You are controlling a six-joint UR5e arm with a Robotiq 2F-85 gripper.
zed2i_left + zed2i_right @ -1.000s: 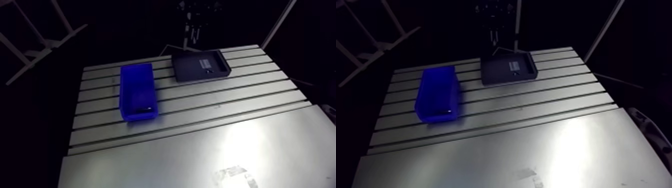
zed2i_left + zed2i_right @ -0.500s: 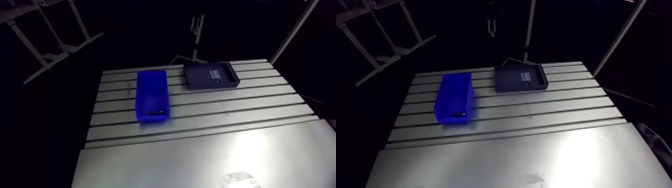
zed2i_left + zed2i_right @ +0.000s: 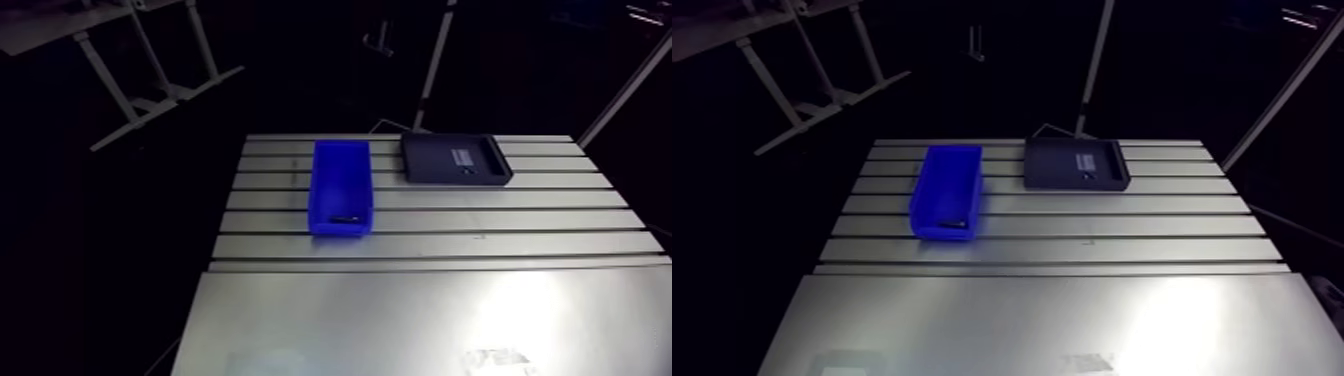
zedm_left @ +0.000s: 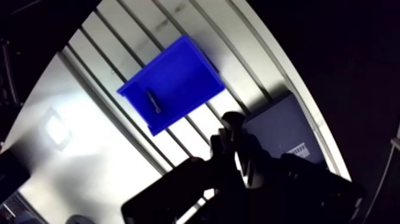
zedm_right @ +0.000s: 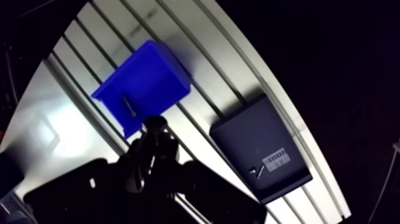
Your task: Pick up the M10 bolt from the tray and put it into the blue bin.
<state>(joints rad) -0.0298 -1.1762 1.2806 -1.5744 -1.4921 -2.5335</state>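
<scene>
While our gripper [image 5: 156, 128] hangs high over the table [image 3: 1072, 250], open but with any load unreadable, we see the dark bolt [image 4: 153, 101] lying in the blue bin [image 4: 184, 71] by one end wall; farther off sits the tray [image 5: 250, 137].

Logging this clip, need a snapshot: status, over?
Gripper high above table, grip open. One dark bolt-like piece in blue bin, another small piece in tray. Nothing lies between them.
</scene>
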